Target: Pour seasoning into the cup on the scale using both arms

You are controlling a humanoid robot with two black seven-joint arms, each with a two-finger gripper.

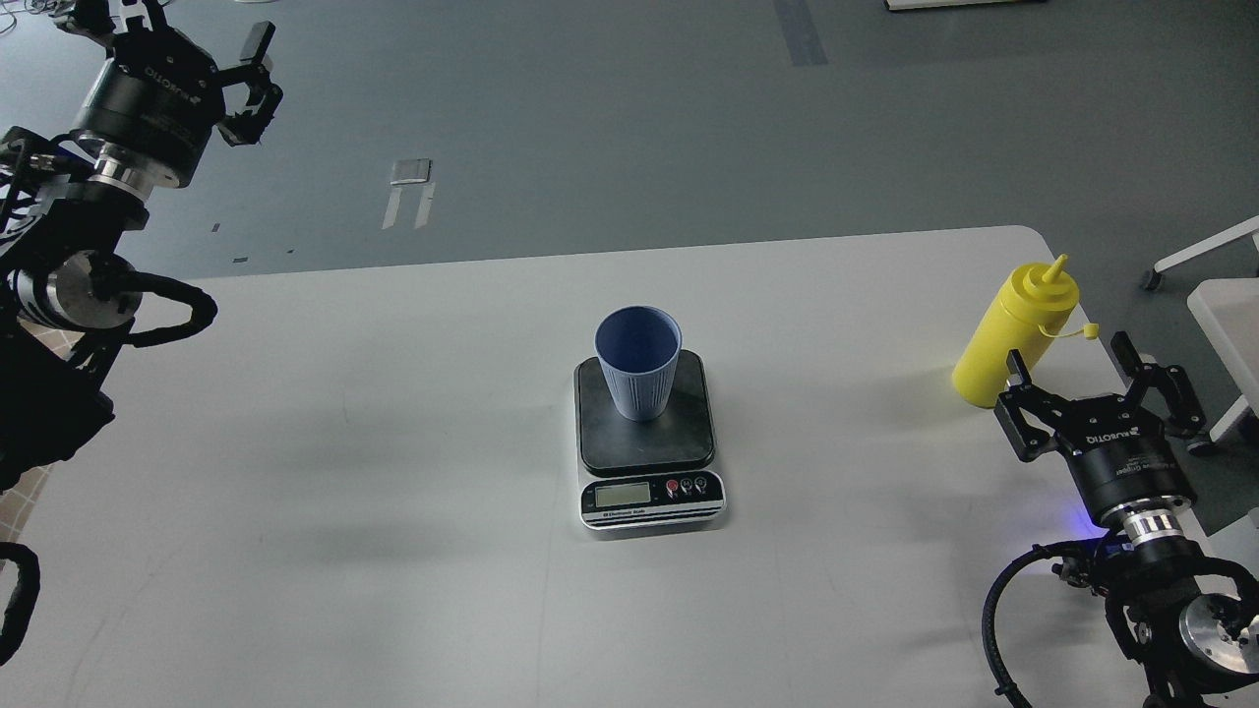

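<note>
1. Two black arms are in the head view, one at each side of a white table; neither has hold of anything.
2. Left gripper – raised at the upper left, beyond the table's far edge and over the grey floor. One finger shows at its right side; the other, at its left, is partly cut off by the frame edge, so its full spread is hard to judge.
3. Right gripper – low at the right side of the table, fingers pointing away from the robot and spread wide, nothing between them.
4. Seasoning bottle – yellow, standing on the table near its right edge, leaning to the right as seen from the head. Its nozzle points up and its small tethered cap hangs off to the right. The base lies just beside the inner finger of the right gripper; contact cannot be confirmed.
5. Cup – light blue, upright, mouth open, standing on the black platform of the scale.
6. Scale – at the table's centre, display and buttons facing the robot. The reading on the display is too small to make out.
7. Cup and bottle stand well apart.
</note>
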